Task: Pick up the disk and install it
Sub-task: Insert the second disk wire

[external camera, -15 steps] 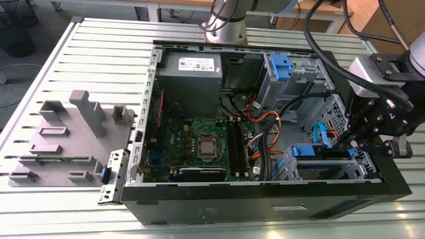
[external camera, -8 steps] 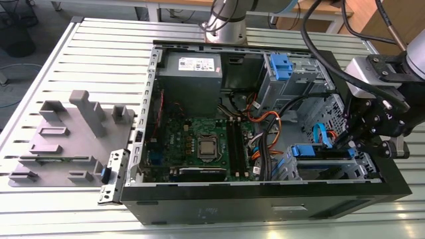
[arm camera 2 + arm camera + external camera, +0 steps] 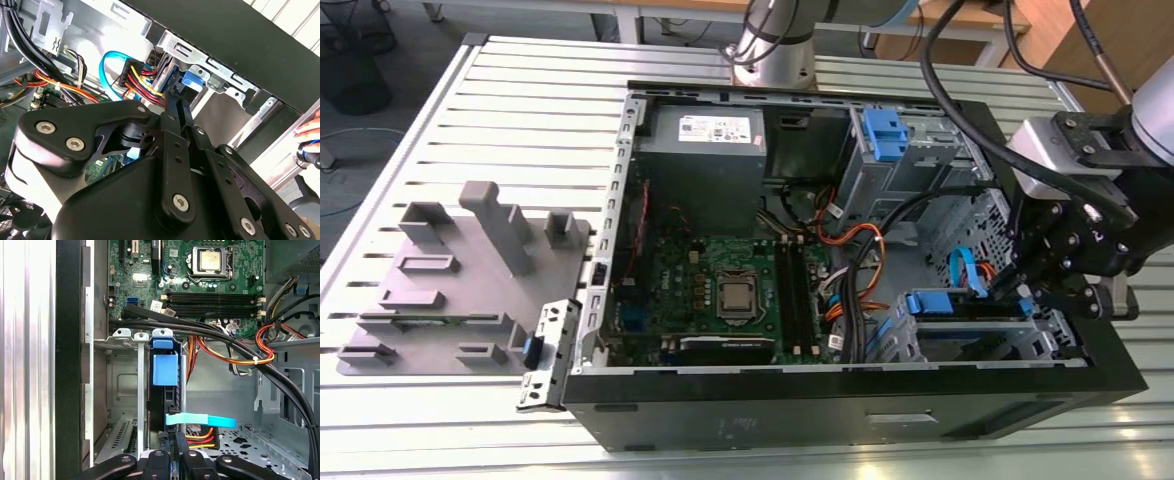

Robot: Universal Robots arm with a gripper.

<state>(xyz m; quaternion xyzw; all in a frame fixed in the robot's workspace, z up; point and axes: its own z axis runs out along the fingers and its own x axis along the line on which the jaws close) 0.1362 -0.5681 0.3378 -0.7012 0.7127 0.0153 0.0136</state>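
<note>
reaching down into the open computer case (image 3: 854, 400), at the corner drive bay (image 3: 125, 390). the disk (image 3: 165, 385) standing on edge in that bay's slot, blue end tab up, apparently seated so the rails can guide it. gripper (image 3: 172, 460) right at the disk's edge, fingers (image 3: 192, 460) close together, seemingly pinching it, though contact is hard to confirm. cables (image 3: 235, 350) crowding just beside.

Arm bent low at the exterior view's right, wrist down, pincer (image 3: 1058, 300) with fingers drawn narrowly together.
</note>
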